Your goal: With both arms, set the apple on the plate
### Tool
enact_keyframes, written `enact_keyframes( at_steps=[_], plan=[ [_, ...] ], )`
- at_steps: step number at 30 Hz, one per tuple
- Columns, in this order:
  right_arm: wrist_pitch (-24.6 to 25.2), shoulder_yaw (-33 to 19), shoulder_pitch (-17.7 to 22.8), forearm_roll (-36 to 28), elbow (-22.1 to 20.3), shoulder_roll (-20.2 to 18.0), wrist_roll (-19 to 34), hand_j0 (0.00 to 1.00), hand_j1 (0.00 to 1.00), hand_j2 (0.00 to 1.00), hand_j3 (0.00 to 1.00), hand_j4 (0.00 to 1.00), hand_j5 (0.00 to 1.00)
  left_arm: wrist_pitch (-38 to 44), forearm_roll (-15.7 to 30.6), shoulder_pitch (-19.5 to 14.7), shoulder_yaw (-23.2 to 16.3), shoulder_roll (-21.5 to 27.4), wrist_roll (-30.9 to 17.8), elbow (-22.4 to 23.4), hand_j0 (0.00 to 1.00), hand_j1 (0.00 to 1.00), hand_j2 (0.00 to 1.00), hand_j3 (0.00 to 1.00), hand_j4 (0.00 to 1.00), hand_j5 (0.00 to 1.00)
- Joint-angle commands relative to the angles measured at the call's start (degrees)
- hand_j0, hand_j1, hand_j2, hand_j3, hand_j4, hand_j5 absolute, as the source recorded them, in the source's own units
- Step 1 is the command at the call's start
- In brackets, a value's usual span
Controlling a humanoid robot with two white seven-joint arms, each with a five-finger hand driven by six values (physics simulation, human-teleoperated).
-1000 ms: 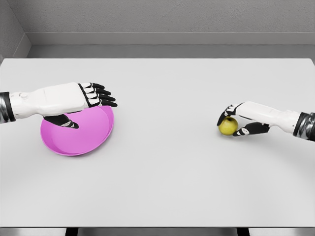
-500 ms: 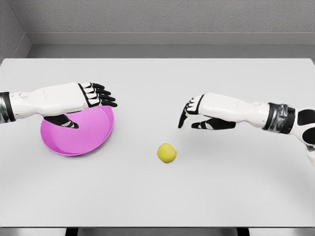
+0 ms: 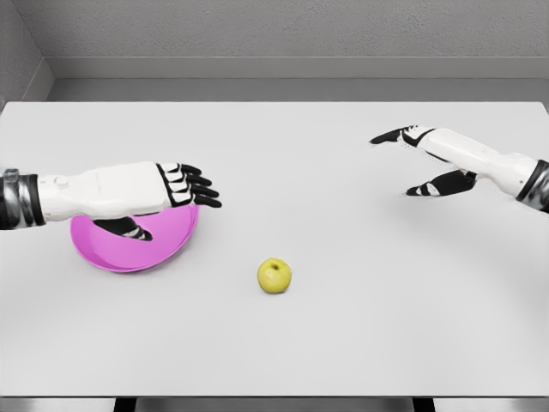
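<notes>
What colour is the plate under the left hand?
Bright pink, or magenta. The plate shows best in the head view, the only one given, partly covered by the left hand.

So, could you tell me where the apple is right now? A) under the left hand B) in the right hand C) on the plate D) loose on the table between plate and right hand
D: the apple lies on the table, right of the plate, with neither hand touching it.
</notes>
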Motion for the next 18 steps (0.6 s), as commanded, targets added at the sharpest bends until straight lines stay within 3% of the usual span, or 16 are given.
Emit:
enact_keyframes(
  at_steps=[1,7,10,11,14,18],
  plan=[
    [0.2,-3.1,0.1,-0.3,2.6,-1.9,0.0,1.00,1.00,1.00,1.00,1.00,1.00,0.1,0.3,-0.2,-2.3,-3.8,-3.3,-0.9,1.00,1.00,1.00,1.00,1.00,1.00],
    [0.2,-4.8,0.0,-0.2,2.5,-2.6,0.0,1.00,1.00,1.00,1.00,1.00,1.00,0.1,0.3,-2.0,-4.4,-13.2,-4.9,-1.5,1.00,1.00,1.00,1.00,1.00,1.00],
    [0.2,-4.7,0.1,-0.2,2.2,-2.3,0.0,1.00,1.00,1.00,1.00,1.00,1.00,0.1,0.3,-2.0,-4.4,-14.3,-5.9,-1.7,1.00,1.00,1.00,1.00,1.00,1.00],
    [0.2,-4.7,0.1,-0.2,2.3,-2.5,0.0,1.00,1.00,1.00,1.00,1.00,1.00,0.1,-0.6,-2.0,-4.4,-15.1,-6.0,-1.7,1.00,1.00,1.00,1.00,1.00,1.00],
    [0.2,-4.8,0.0,-0.1,2.2,-2.6,0.0,1.00,1.00,1.00,1.00,1.00,1.00,0.1,-9.2,-2.1,-4.4,-17.4,-6.0,-1.7,1.00,1.00,1.00,1.00,1.00,1.00],
    [0.2,-4.8,0.2,2.8,2.3,-2.8,0.0,1.00,1.00,1.00,1.00,1.00,1.00,0.1,-10.7,-2.2,-5.8,-18.6,-6.0,-1.8,1.00,1.00,1.00,1.00,1.00,1.00]
  ],
)
